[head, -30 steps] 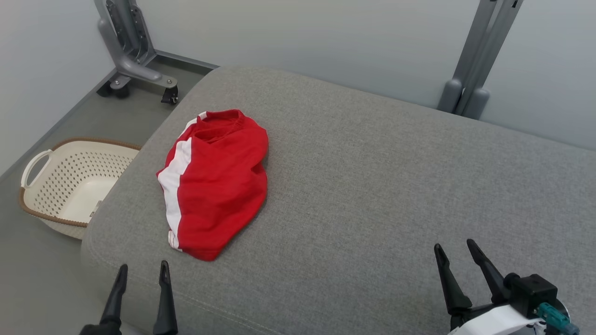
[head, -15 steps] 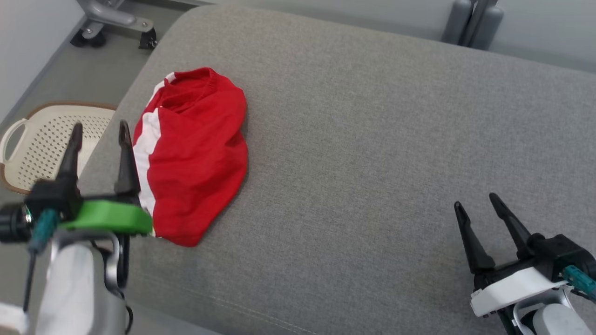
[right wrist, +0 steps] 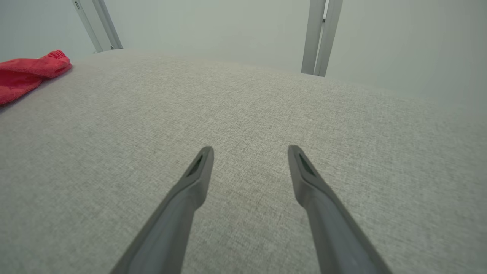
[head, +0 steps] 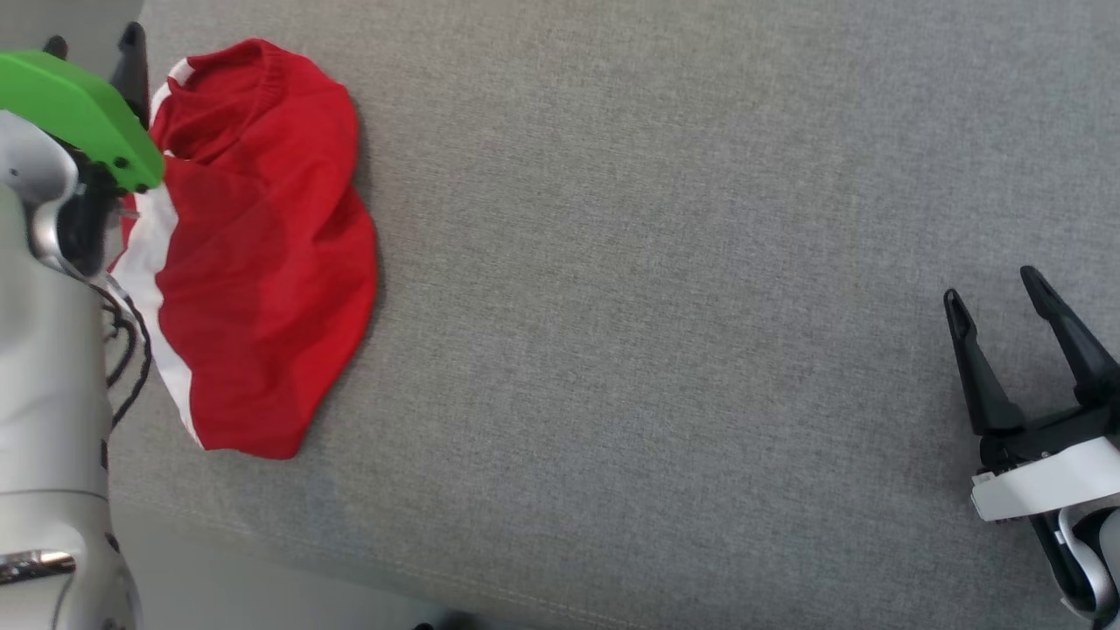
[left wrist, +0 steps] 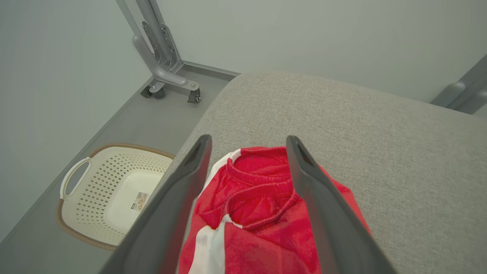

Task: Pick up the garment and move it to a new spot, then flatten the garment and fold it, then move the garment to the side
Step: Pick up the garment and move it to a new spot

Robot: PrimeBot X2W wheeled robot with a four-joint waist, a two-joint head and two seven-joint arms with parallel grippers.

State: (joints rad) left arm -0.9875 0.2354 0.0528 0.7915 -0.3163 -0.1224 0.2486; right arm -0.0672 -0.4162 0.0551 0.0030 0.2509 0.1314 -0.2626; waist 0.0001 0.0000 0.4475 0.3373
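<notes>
A broad grey cushion, coarsely woven and rounded at its corner, is seen under both arms. A crumpled red garment, marked by a white side stripe and a gathered elastic waistband, is laid near the cushion's left edge. On the floor beside that edge a cream perforated plastic basket with a brown woven rim is set; a small label is seen on its bottom. The left gripper is held spread over the waistband, nothing pinched. The right gripper is likewise spread over bare cushion, well apart from the garment.
</notes>
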